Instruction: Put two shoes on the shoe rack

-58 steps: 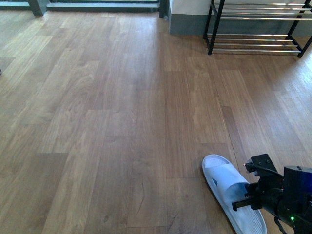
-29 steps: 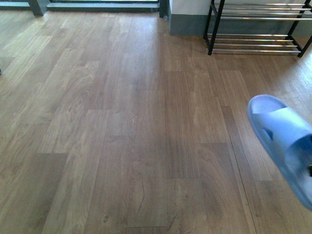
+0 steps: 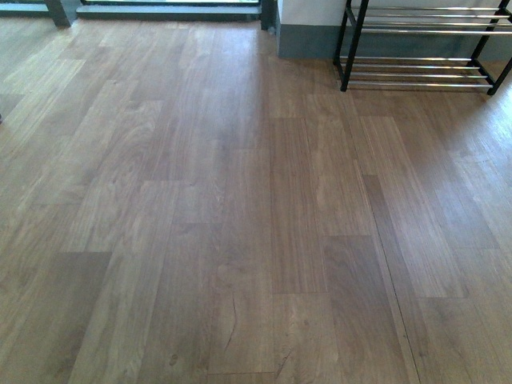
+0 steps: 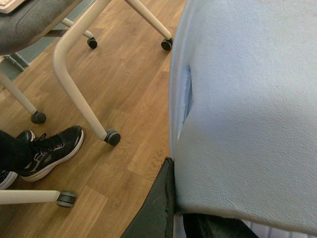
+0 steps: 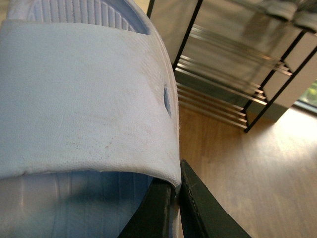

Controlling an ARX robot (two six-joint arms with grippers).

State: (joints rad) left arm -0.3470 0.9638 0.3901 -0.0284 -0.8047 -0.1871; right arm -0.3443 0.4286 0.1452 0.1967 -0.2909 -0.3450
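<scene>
At the far right of the front view, the shoe rack [image 3: 416, 82] stands on the wooden floor [image 3: 240, 200] against the wall, with neither arm in shot. Right wrist view: the right claw [image 5: 176, 208] is clamped on the edge of the strap of a pale blue slide sandal [image 5: 84, 99], which hangs clear of the floor with the rack's chrome bars close ahead. Left wrist view: the left claw [image 4: 178, 218] appears likewise closed on the strap of the second slide [image 4: 247, 109], held above the floor near a wheeled chair frame [image 4: 74, 89] and a bystander's black trainer [image 4: 54, 148]. Judged step: carrying both shoes to the rack. Good practice is probably to keep each sole level, approach a tier from the open front, lower until the sole rests across at least two bars, and only then release, since a slide set on one bar could tip through.
</scene>
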